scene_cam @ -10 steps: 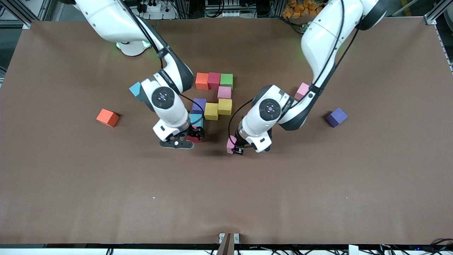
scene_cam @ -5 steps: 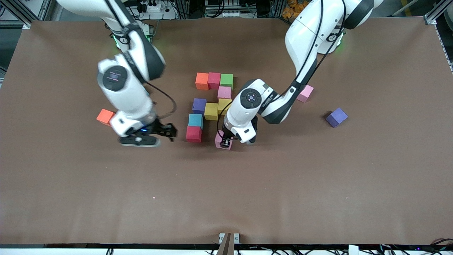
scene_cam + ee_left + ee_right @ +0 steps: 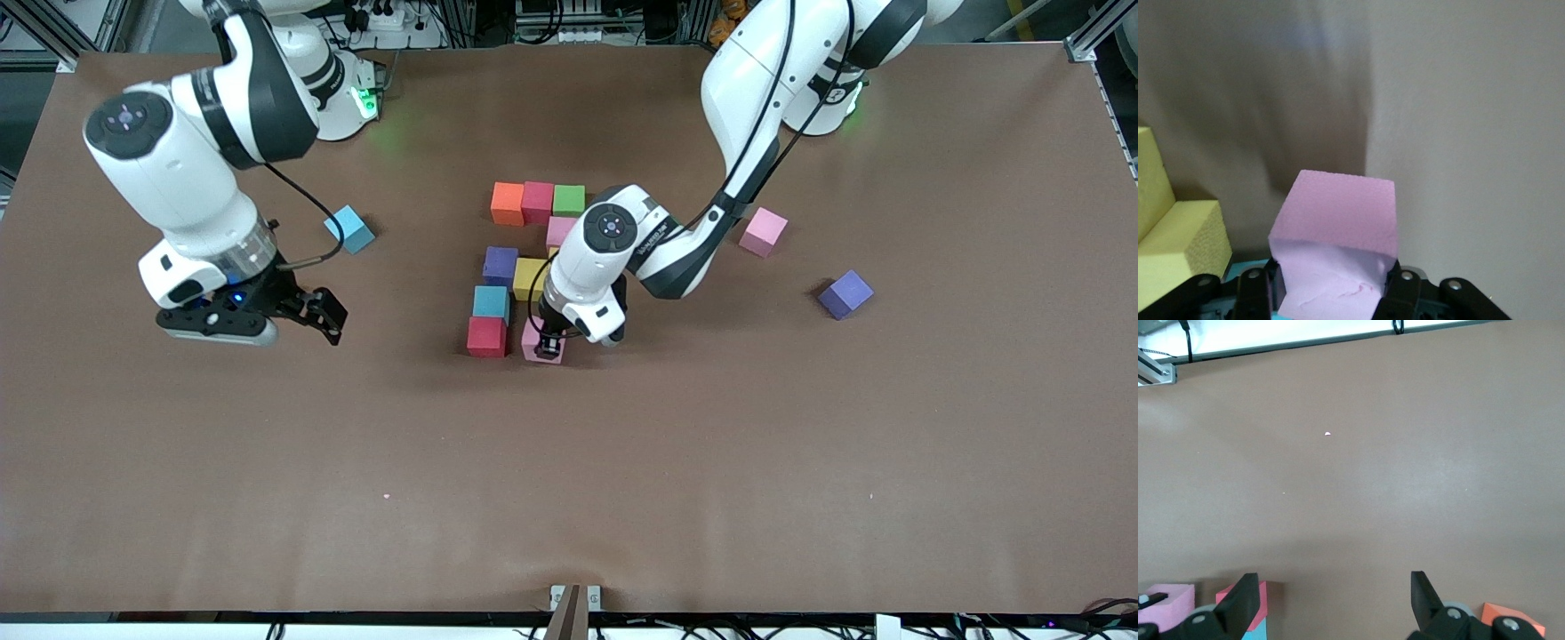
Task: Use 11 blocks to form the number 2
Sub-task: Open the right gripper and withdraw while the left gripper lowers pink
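The left hand (image 3: 549,345) pinches a pink block (image 3: 539,343), a matte foam-like cube with a grainy face, just beside the red block (image 3: 486,337) at the camera-near end of the number 2 (image 3: 531,258) in the middle of the brown surface (image 3: 622,462). Yellow blocks (image 3: 1178,233) with the same rough texture sit close by. The right hand (image 3: 307,311) hangs with fingers spread over bare surface toward the right arm's end.

Right gripper (image 3: 1331,607) jaws wide apart over bare table (image 3: 1371,473); nothing between.
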`<state>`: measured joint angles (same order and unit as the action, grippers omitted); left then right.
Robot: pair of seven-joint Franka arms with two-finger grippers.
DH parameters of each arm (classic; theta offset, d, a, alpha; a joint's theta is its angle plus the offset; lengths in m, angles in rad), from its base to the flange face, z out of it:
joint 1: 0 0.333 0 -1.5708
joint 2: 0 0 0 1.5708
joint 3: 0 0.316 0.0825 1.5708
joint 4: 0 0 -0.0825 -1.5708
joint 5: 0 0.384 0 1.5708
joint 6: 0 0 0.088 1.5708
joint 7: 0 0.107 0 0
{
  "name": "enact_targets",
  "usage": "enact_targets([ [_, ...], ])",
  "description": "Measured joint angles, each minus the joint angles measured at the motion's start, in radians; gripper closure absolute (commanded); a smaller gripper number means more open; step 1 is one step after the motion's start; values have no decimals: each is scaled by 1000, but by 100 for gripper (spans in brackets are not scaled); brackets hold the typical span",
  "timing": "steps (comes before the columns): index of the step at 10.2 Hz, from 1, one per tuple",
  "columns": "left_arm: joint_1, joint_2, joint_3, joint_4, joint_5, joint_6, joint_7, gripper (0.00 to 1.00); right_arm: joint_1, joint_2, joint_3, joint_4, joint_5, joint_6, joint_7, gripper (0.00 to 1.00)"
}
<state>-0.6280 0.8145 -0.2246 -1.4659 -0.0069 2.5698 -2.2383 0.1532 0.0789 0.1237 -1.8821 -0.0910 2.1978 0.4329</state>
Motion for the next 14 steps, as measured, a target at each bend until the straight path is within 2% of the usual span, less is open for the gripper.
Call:
enact_targets([
  [4, -25, 0, 1, 1, 0, 0, -59, 79, -87, -51, 3, 4, 0, -82, -133, 0],
  [8, -36, 1, 1, -1, 0, 0, -82, 79, -103, -63, -3, 8, 0, -146, -232, 0],
  [14, -46, 3, 1, -11, 0, -33, -121, 79, -141, -82, -31, 104, 13, -320, -310, 0],
])
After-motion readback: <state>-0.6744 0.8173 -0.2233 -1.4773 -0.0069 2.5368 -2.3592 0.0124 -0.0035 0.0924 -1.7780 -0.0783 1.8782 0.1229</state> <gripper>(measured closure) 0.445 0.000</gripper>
